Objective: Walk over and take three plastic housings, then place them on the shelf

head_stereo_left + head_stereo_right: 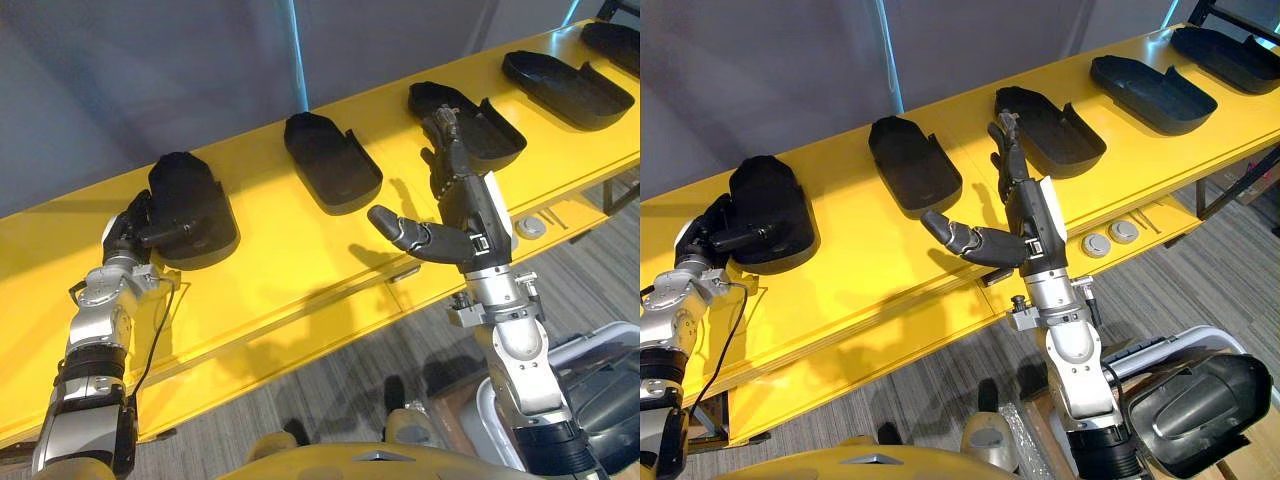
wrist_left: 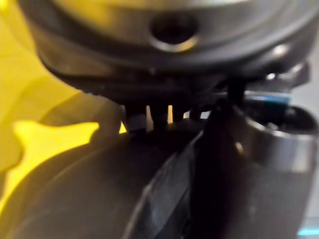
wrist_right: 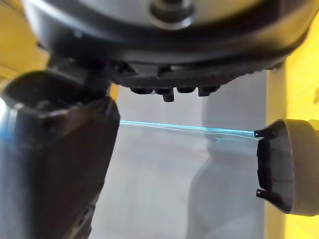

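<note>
**Q:** Left hand, state?
**A:** My left hand (image 1: 128, 232) is open against the leftmost housing (image 1: 195, 205). My fingers rest against its near-left edge and my thumb lies across its top. This piece appears to sit closed side up: a smooth, matt black plastic shell with rounded shoulders, resting on the tabletop (image 1: 300, 260). In the left wrist view the dark curved shell lies close against my hand.

**Q:** Right hand?
**A:** My right hand (image 1: 470, 205) is spread and holds nothing. The fingers are straight and point toward the far side, and the thumb sticks out to the left. The fingertips are by the far-left end of the third housing (image 1: 480, 125). I cannot tell whether they touch it.

**Q:** Where are the remaining parts?
**A:** There are five in one row along the tabletop, each apart from its neighbours. The second housing (image 1: 330, 160), the third and the fourth housing (image 1: 570, 85) lie hollow side up. They are shallow black trays with thin upright walls, one rounded end and a stepped notch in the rim. The fifth housing (image 1: 615, 40) is at the far right, cut off by the view's edge.

**Q:** Surface notes?
**A:** The tabletop is glossy yellow, long and narrow, with a lower yellow ledge along its near edge. Two round silver discs (image 1: 1096, 243) sit on that ledge, to the right of my right hand. A plain grey wall (image 1: 150, 70) stands behind the tabletop, and the floor (image 1: 330, 390) is grey streaked carpet.
</note>
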Controlling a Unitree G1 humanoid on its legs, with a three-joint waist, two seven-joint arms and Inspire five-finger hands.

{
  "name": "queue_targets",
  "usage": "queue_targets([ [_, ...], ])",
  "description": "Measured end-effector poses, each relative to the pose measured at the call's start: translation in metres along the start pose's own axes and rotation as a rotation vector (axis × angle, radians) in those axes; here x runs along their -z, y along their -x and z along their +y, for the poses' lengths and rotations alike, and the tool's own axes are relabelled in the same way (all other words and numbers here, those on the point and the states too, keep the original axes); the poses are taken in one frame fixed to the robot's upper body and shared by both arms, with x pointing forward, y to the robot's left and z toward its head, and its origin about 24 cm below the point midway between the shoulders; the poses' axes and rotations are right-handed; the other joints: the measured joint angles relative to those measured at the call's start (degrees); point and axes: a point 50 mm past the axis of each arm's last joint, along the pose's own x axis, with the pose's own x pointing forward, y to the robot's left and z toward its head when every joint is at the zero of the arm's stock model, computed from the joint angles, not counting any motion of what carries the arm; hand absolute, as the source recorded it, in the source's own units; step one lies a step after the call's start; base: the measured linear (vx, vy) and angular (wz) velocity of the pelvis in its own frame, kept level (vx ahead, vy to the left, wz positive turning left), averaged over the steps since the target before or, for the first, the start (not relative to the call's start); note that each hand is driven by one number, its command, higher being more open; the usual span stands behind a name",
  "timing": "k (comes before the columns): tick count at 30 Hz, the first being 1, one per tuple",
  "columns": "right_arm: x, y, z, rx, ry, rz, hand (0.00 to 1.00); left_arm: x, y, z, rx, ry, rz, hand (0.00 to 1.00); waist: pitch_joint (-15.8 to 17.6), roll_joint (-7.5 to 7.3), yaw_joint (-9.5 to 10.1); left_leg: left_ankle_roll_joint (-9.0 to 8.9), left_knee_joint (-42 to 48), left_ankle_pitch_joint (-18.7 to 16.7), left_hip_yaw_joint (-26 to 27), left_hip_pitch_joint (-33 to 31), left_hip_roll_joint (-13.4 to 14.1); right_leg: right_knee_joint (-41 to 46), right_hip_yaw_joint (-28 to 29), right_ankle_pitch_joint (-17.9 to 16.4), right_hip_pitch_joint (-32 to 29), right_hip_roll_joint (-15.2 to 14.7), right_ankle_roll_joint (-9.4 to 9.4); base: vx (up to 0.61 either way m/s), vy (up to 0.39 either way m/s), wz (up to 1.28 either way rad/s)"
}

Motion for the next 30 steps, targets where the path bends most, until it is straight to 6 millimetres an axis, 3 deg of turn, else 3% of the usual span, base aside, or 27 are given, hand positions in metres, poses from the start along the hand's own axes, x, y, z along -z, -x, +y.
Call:
queue_targets([
  [12,-0.001,-0.004,0.005,0.0,-0.014,-0.009,1.0,-0.007,-0.003,0.0,-0.044,-0.134,-0.002,1.0,-0.3,-0.09,0.02,0.05,0.0,0.1,-0.1,0.0,0.0,0.0,0.0,0.1,0.1,0.0,-0.08,0.0,0.0,0.0],
  [19,0.001,-0.003,0.01,0.001,-0.033,0.0,1.0,-0.018,-0.004,-0.008,-0.111,-0.378,-0.036,1.0,-0.8,-0.59,-0.19,0.07,-0.1,0.3,-0.1,-0.1,0.0,0.0,-0.2,0.1,0.1,0.2,-0.09,0.0,0.0,0.0],
  [22,0.003,-0.002,0.014,-0.008,-0.045,0.013,1.0,-0.025,-0.003,-0.013,-0.152,-0.5,-0.057,1.0,-0.9,-0.52,-0.28,0.04,-0.3,0.3,-0.2,-0.1,0.0,0.0,-0.3,0.1,0.1,0.3,-0.11,0.0,0.0,0.0],
  [30,0.011,0.009,0.014,0.02,-0.052,0.081,1.0,-0.04,0.004,-0.008,-0.357,-0.621,-0.14,1.0,-1.1,-0.27,-0.11,0.01,-1.2,0.9,-0.7,0.0,0.0,0.0,-0.8,0.0,0.0,0.5,-0.26,0.0,-0.002,0.03],
])
